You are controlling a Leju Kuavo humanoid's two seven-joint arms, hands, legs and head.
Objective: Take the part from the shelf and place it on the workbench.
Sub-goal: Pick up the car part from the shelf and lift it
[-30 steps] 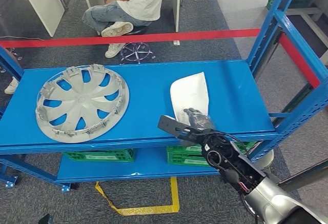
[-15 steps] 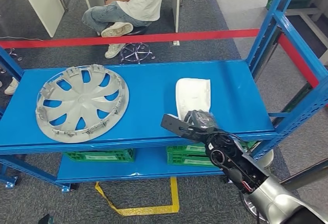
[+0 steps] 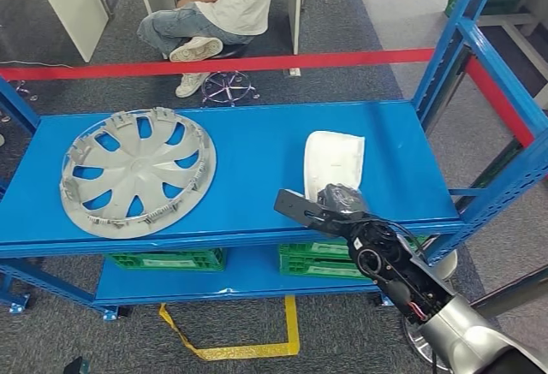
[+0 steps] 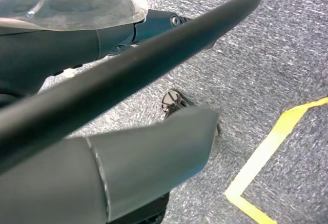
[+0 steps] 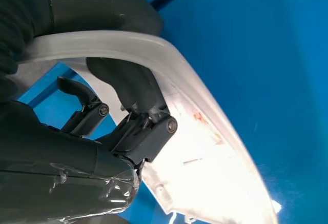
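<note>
So there's a blue metal shelf with two things on its top level: one big silver plastic wheel cover lying flat on the left side, and one white curved plastic part on the right side near the front edge; they sit well apart. Under the top level I count two green plastic crates on the lower level; behind the shelf runs a red tape line in the air above the grey carpet, and a person sits on a stool past it. The right hand is at the near edge of the white part; in the wrist view its fingers are curled over the white rim, thumb on the other side, so it's gripping it. The left hand hangs over the carpet beside yellow floor tape; can't tell if it's open or closed.
</note>
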